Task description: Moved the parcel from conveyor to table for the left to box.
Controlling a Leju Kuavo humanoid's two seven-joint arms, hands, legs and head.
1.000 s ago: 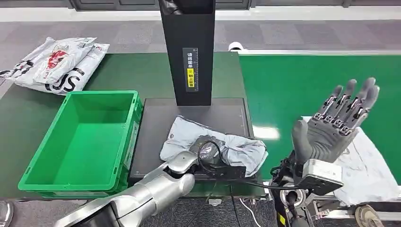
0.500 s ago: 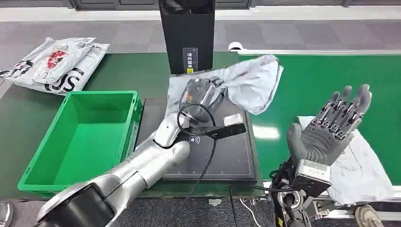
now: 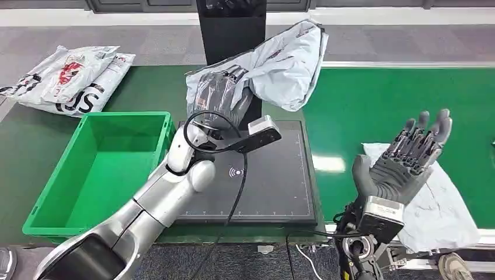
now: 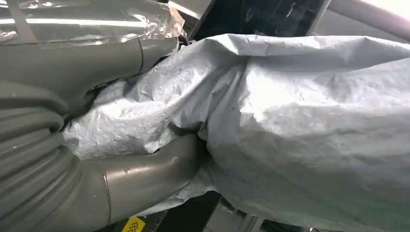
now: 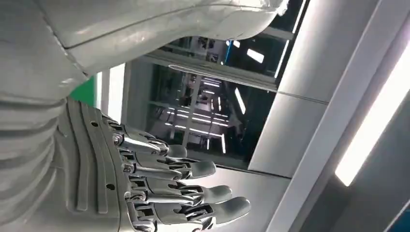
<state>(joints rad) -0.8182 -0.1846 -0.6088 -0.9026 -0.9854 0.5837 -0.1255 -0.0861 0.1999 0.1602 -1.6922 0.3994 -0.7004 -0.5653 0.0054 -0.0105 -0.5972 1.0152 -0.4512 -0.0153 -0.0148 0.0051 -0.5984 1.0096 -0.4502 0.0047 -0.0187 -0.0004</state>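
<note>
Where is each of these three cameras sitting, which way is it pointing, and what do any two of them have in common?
Head view: high on the body, looking forward and down at the green crate, black scale plate and conveyor; both arms show, left hand holding the grey parcel up, right hand open.
Left wrist view: behind the left hand, facing the parcel close up.
Right wrist view: behind the right hand, facing up toward ceiling lights.
Shared: head and left wrist views both show the held parcel.
</note>
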